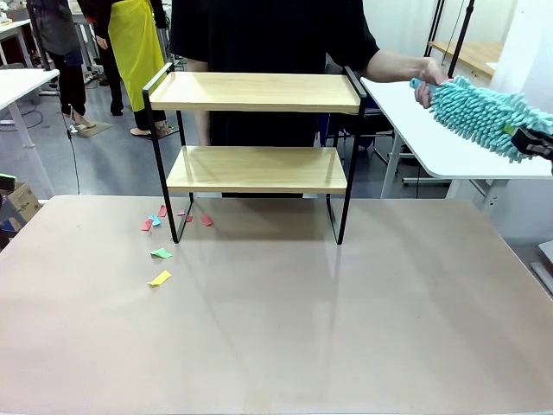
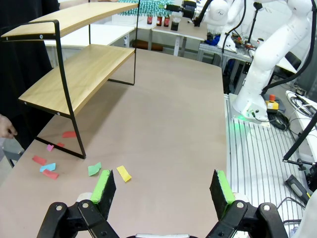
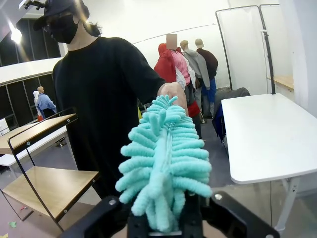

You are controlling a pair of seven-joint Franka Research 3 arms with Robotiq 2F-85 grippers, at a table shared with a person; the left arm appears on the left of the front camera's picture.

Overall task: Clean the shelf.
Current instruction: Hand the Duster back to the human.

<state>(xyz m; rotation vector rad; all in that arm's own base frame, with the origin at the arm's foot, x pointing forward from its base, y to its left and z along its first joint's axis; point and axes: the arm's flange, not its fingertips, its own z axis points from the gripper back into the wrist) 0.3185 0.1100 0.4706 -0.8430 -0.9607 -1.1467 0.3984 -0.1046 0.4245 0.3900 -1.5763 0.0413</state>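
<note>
The shelf (image 1: 255,130) stands at twelve o'clock on the table (image 1: 276,328). At three o'clock, the right gripper (image 3: 166,218) is clamped on the teal duster (image 1: 484,112) while a person's hand (image 1: 429,82) holds its tip. Left gripper (image 2: 163,191) fingers apart, idle. A tug-of-war could yank that duster loose!

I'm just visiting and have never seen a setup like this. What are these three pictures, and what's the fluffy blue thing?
One camera looks across the table; two more sit on the robot's wrists. On the table stands a two-board shelf with paper scraps by its foot. The left gripper, with green fingertips, hangs open over the table. The fluffy thing is a duster: the right gripper is closed on one end, while a person's hand touches the other end.
</note>
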